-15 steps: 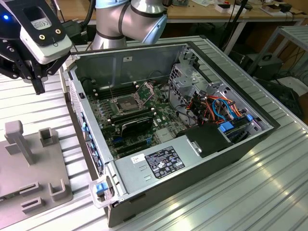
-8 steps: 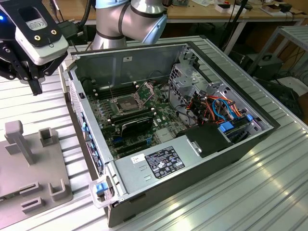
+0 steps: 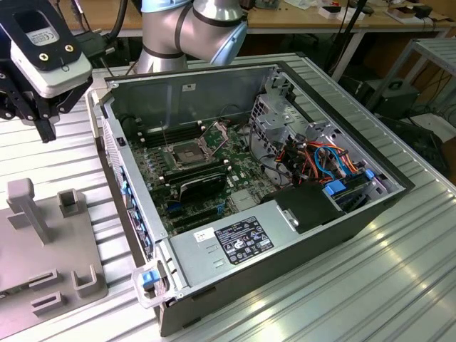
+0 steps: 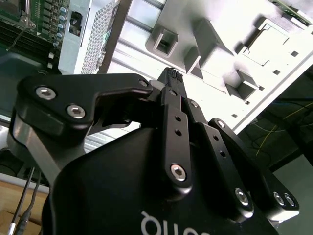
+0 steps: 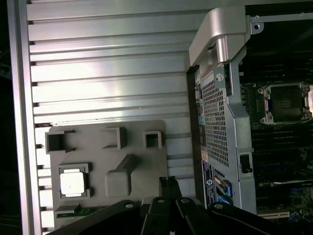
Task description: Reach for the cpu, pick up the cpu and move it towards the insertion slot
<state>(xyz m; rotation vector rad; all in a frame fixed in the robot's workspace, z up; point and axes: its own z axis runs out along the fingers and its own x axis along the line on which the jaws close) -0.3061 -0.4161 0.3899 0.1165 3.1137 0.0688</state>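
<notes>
In the exterior view, the biggest thing is the ribbed metal desk (image 3: 342,285). On it sits an open computer box (image 3: 192,89) with its side cover off, so the green board inside shows. Behind the box stands the thick silver and blue robot arm (image 3: 206,25).

To the exterior view's left of the box, a flat grey tray (image 3: 35,249) lies on the desk. It has little posts and pockets sticking up from it. The black pincer (image 3: 46,132) hangs in the air above this side of the desk, higher than the tray and outside the box. In the second wrist view, the pincer (image 4: 171,73) is clenched, with its two tips pressed together and nothing between them.

The insertion slot (image 3: 187,152) is on the green board in the box. It is a small square with a shiny metal frame and a dark middle. In the first wrist view, the insertion slot (image 5: 286,102) is past the wall of the box with the holes in it.

The cpu (image 5: 73,181) is the smallest thing. In the first wrist view, it lies flat in a square pocket of the tray (image 5: 98,156), shiny side up. The tips of the pincer (image 5: 167,180) are over the tray, well apart from the cpu and not touching it.
</notes>
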